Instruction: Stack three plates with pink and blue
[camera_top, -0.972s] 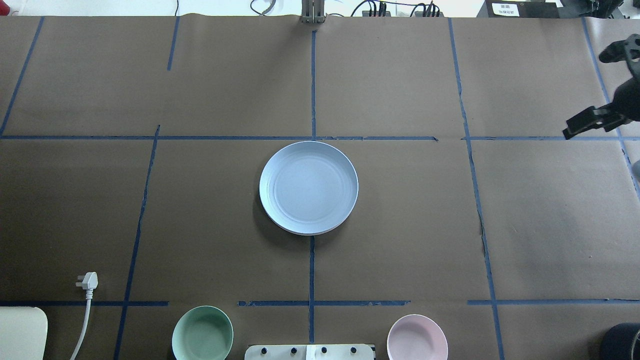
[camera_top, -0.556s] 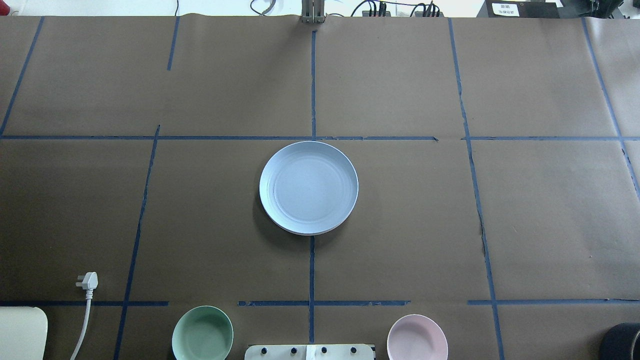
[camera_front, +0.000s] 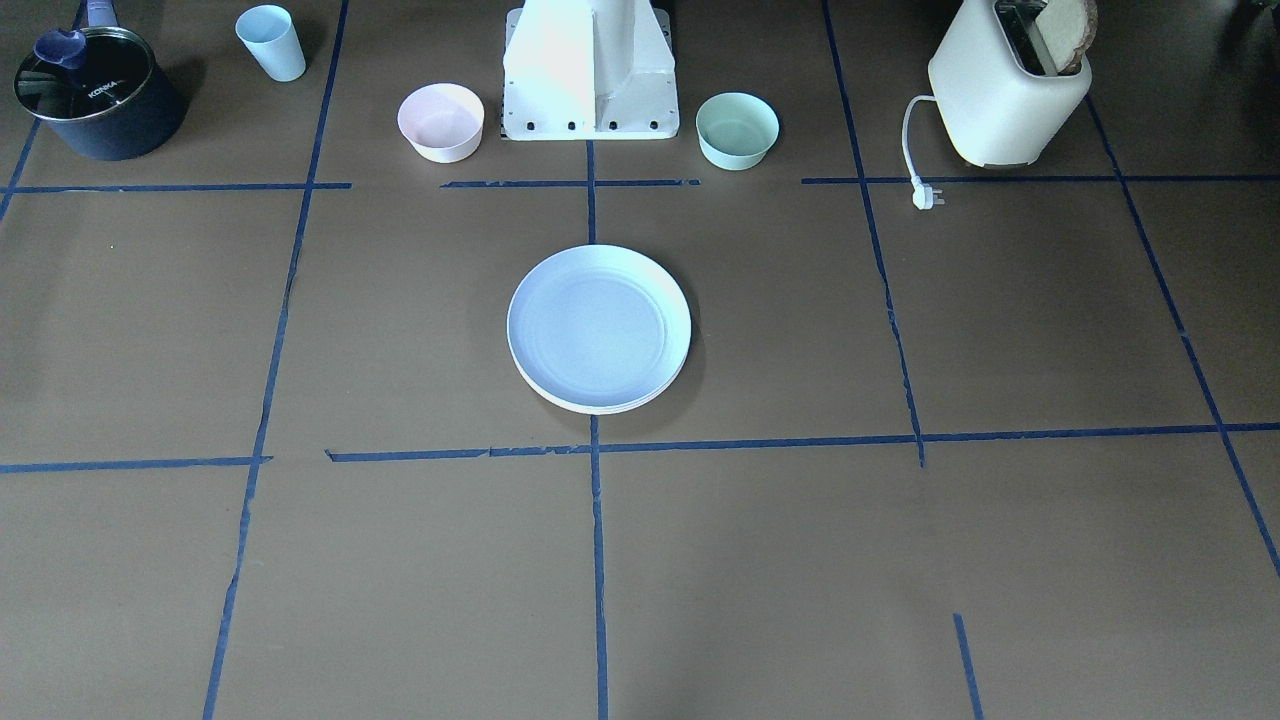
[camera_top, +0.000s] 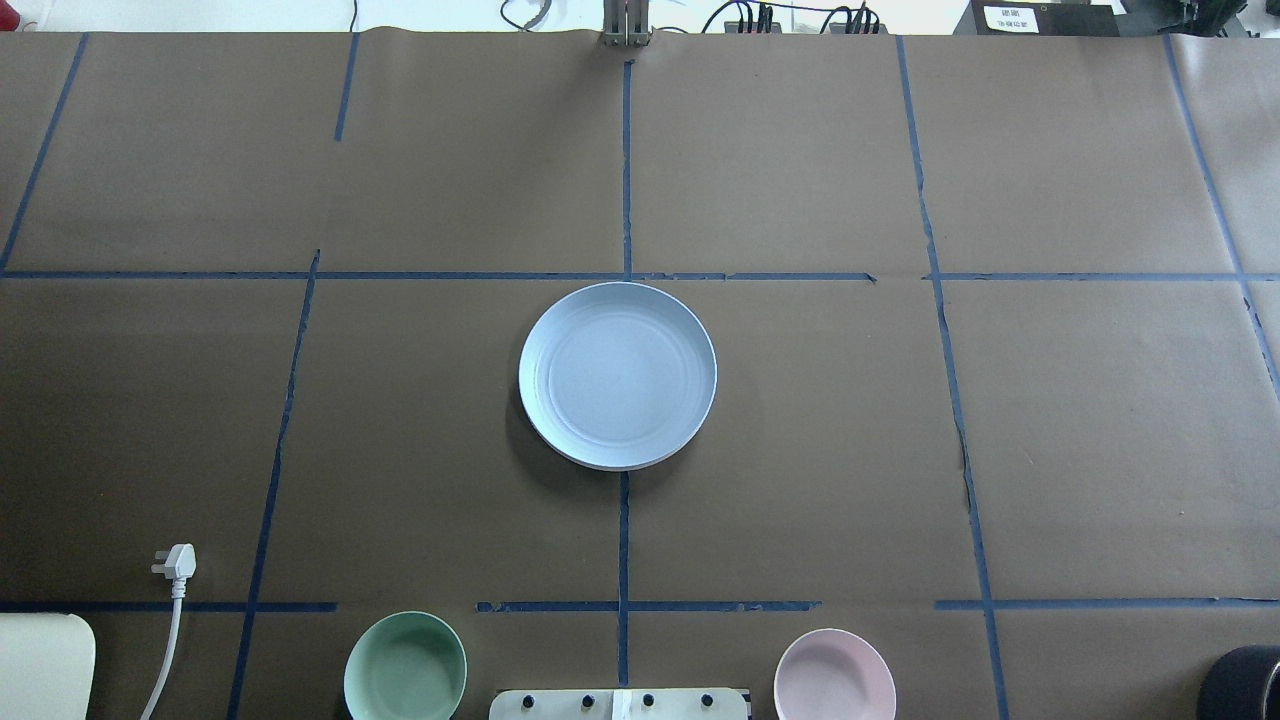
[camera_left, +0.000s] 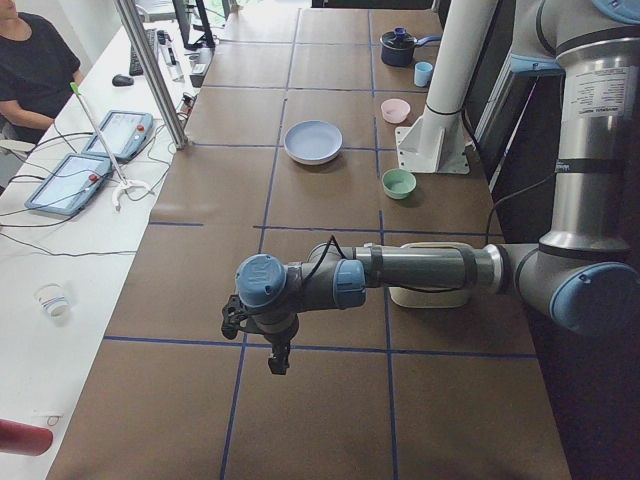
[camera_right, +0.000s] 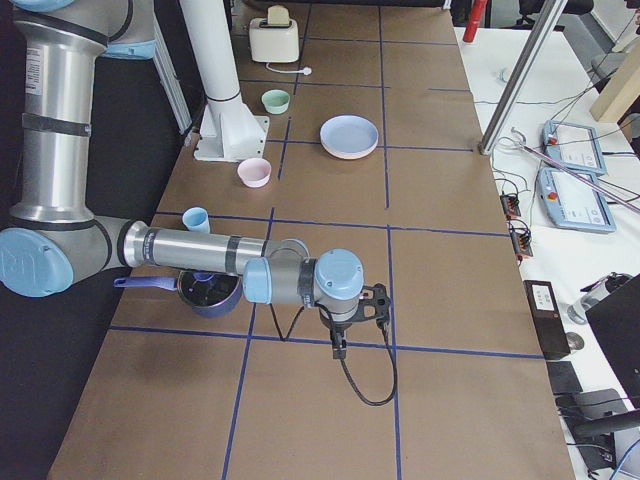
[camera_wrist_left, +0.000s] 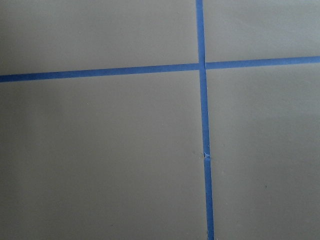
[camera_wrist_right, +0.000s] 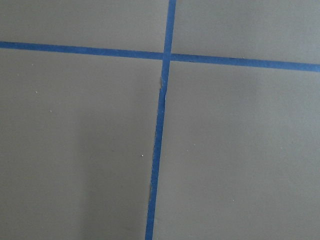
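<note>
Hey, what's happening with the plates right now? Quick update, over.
Left tool and right tool far off to the sides; both open. Blue plate tops stack, centre. Pink bowl, green bowl apart, by robot base.

Brown-paper table (camera_top: 1100, 450) w/ blue tape grid (camera_top: 627, 170), white desk (camera_left: 30, 380) beside.

Worktop (camera_top: 1100, 450) covered in brown paper, divided into fields by blue tape lines (camera_top: 623, 540). Plate stack (camera_front: 598, 328) set at centre over tape line; light blue plate (camera_top: 617, 375) uppermost, cream rim shown beneath. Mint bowl (camera_top: 405, 668) and pink bowl (camera_top: 834, 677) placed either side of white arm pedestal (camera_front: 590, 70). Toaster (camera_front: 1005, 95), its plug (camera_top: 176, 562), dark pot (camera_front: 95, 95) and blue cup (camera_front: 271, 42) ranged along robot's edge.
</note>
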